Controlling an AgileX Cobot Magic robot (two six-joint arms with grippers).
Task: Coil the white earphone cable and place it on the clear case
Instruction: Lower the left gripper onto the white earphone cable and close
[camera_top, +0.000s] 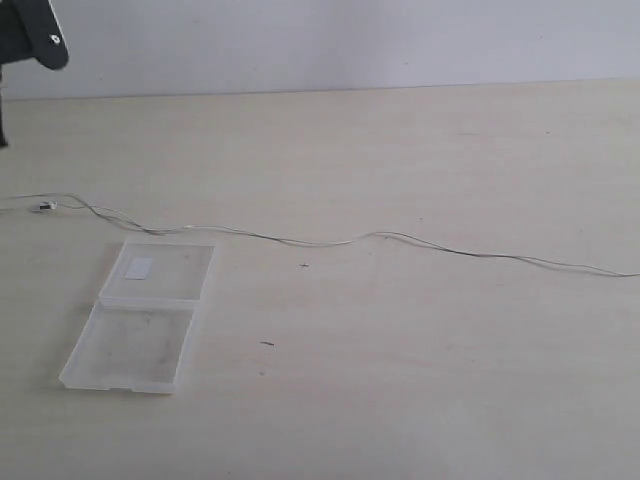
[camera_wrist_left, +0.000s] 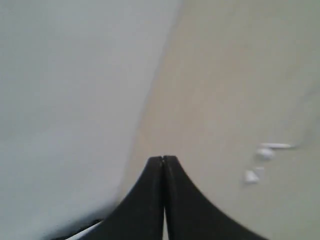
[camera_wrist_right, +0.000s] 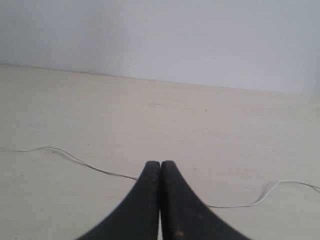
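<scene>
The left gripper (camera_wrist_left: 163, 159) is pressing its two black fingers fully together and is gripping nothing. The right gripper (camera_wrist_right: 160, 163) is doing the same, closed tight and empty, hanging over the beige table (camera_top: 430, 390). One white earphone cable (camera_top: 380, 234) is lying uncoiled, running as a very thin wavy line across the table from the left edge of the exterior view to the right. Its two small white earbuds (camera_wrist_left: 265, 152) are lying at the left end. One clear case (camera_top: 135, 345) is lying open and flat just in front of the cable's left stretch. It is showing two rectangular halves, the farther bearing one white sticker (camera_top: 139, 267).
</scene>
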